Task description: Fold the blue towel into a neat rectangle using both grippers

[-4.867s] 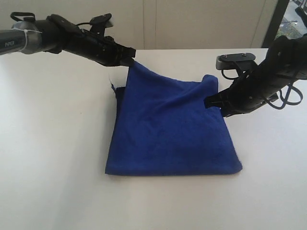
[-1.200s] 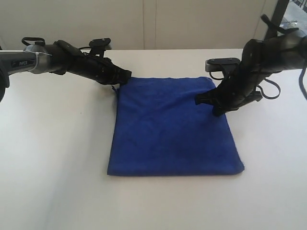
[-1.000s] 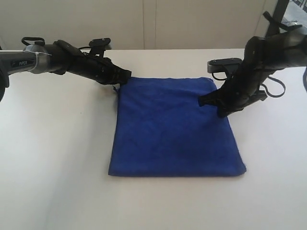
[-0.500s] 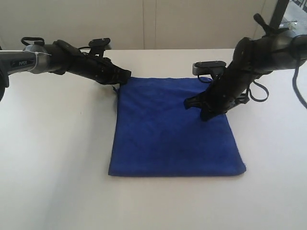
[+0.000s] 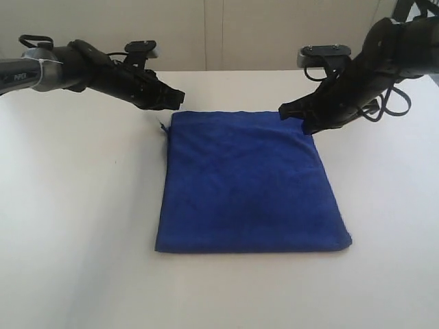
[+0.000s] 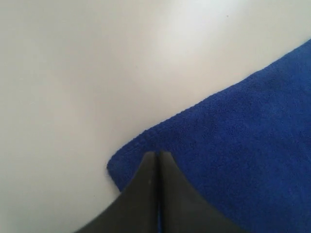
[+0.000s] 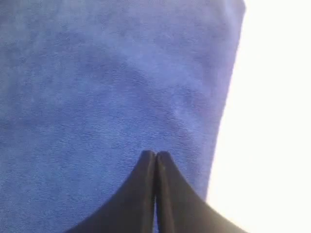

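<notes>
The blue towel (image 5: pixel 250 181) lies flat on the white table (image 5: pixel 82 205) as a smooth near-square between my 2 arms. My left gripper (image 5: pixel 177 98) hangs by the towel's far left corner, fingers pressed together on nothing. My right gripper (image 5: pixel 285 112) hovers at the far right corner, likewise closed tight and empty.
</notes>
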Available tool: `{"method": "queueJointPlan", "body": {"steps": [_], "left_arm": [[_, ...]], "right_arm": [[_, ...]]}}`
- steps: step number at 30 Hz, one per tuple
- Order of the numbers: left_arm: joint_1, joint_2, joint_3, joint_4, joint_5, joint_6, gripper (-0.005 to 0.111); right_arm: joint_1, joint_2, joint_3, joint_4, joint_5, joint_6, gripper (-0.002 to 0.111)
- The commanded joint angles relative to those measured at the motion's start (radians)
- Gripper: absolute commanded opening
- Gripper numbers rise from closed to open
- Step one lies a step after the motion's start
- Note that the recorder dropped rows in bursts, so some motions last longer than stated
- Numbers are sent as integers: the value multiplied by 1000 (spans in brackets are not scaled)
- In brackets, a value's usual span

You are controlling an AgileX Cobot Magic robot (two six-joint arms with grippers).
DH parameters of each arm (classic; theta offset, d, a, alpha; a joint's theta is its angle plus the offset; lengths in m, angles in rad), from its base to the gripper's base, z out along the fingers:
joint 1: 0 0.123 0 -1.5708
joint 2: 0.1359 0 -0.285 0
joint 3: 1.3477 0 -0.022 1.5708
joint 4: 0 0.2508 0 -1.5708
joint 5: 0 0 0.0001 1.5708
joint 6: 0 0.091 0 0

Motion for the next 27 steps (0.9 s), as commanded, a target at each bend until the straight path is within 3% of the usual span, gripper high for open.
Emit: {"method": "queueJointPlan", "body": {"steps": [1,11,15,21,27], "left_arm": [[24,-30,6,19,61,-25,0],[109,-100,6,64,383,-83,0],[112,-149,8,170,494,-157,0],[61,-276,74,360,560,-271,0],[-19,-438,249,441,522,-295,0]], "right_arm": [[-26,-9,2,-8,6,16,0],[-71,-84,13,-24,104,9,0],[-71,-140,55,-24,136,-12,0],[-71,-235,189,-24,141,-12,0],[-69,-326,346,-24,138,-12,0]]}}
